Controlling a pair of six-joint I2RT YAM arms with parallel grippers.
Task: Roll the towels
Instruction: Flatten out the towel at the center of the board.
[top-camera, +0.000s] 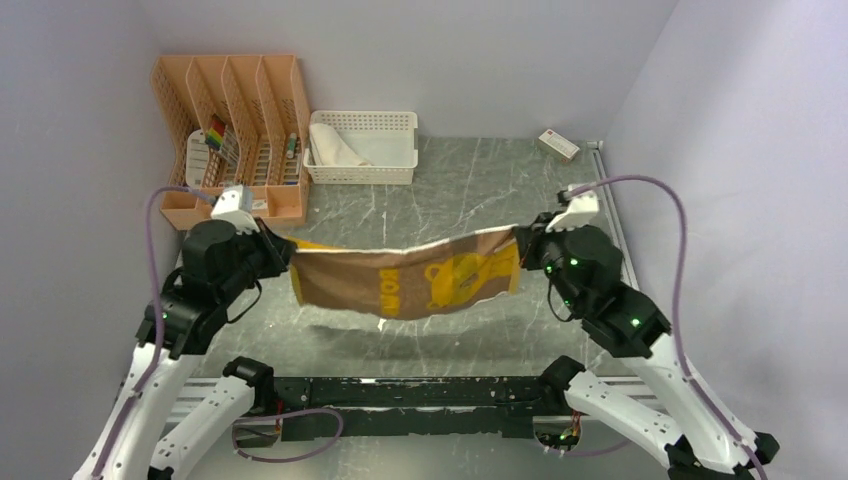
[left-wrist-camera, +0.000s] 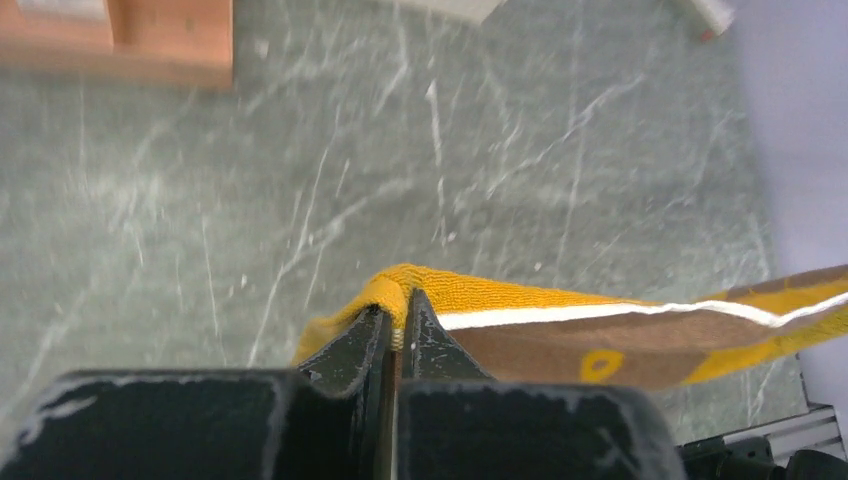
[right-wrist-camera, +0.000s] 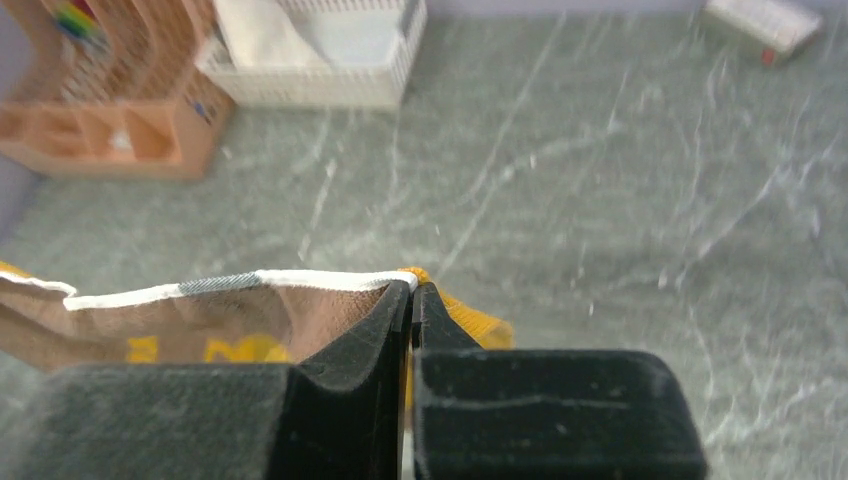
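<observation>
Left fingers (left-wrist-camera: 345, 355), right fingers (right-wrist-camera: 360, 335): gripping | yellow towel (top-camera: 405, 280): 1, aloft | white towel (top-camera: 335, 148): 1

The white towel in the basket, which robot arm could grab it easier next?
Probably left: the left tool is nearer the white lattice basket holding the white towel; the right tool is farther. Both are shut on the yellow towel now.

The yellow towel (top-camera: 405, 280), stretched between left gripper (top-camera: 293, 252) and right gripper (top-camera: 515, 243), blocks the span between them. Beyond the left one stand an orange rack (top-camera: 230, 130) and white basket (top-camera: 365, 172); beyond the right one, tabletop (top-camera: 480, 190) lies open.
</observation>
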